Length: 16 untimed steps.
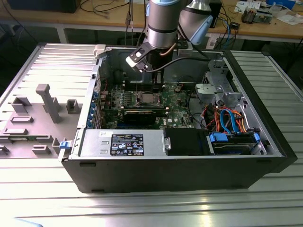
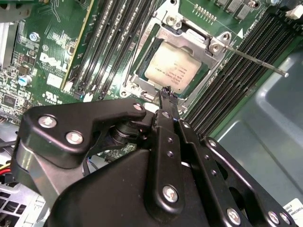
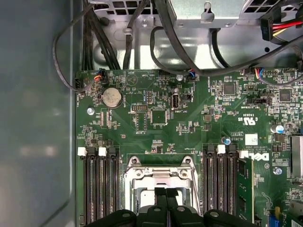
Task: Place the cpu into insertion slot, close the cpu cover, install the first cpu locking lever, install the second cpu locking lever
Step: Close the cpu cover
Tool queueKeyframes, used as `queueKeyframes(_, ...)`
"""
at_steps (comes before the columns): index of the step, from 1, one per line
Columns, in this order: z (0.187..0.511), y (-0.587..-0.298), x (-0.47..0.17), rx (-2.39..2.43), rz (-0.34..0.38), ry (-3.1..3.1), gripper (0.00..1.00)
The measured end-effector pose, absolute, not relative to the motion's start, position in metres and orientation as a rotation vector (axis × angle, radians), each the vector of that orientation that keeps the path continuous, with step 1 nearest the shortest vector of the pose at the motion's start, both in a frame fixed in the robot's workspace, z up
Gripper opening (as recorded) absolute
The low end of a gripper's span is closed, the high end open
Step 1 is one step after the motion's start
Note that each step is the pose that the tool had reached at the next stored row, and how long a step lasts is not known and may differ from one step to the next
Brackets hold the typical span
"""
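Note:
The cpu (image 2: 173,71) lies flat in the insertion slot (image 2: 142,71) on the green board, its dull silver top showing through the window of the cpu cover (image 2: 189,40), which lies down over it. A thin metal locking lever (image 2: 255,60) sticks out free from one corner of the socket. My gripper (image 2: 166,93) hangs just above the socket's edge with its black fingers pressed together and nothing between them. In the first wrist view the gripper (image 3: 165,190) sits over the socket frame (image 3: 137,175). In the exterior view the gripper (image 1: 155,85) is inside the open computer case, above the socket (image 1: 144,98).
Long black memory slots (image 3: 99,184) flank the socket on both sides. A black card (image 1: 142,116) lies in front of it, with the power supply (image 1: 123,142) nearer. Cables and a drive cage (image 1: 222,94) fill the exterior view's right. A grey fixture tray (image 1: 42,113) lies outside the case.

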State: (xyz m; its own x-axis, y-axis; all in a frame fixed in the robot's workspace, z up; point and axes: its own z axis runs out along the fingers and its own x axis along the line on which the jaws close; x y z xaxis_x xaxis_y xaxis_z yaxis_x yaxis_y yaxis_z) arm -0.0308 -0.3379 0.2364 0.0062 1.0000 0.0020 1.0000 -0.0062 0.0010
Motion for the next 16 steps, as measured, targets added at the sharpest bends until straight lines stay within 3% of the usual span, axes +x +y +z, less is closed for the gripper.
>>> queueKeyframes(16,0.222,-0.338,-0.064,-2.227,-0.003,-2.214,0.11)
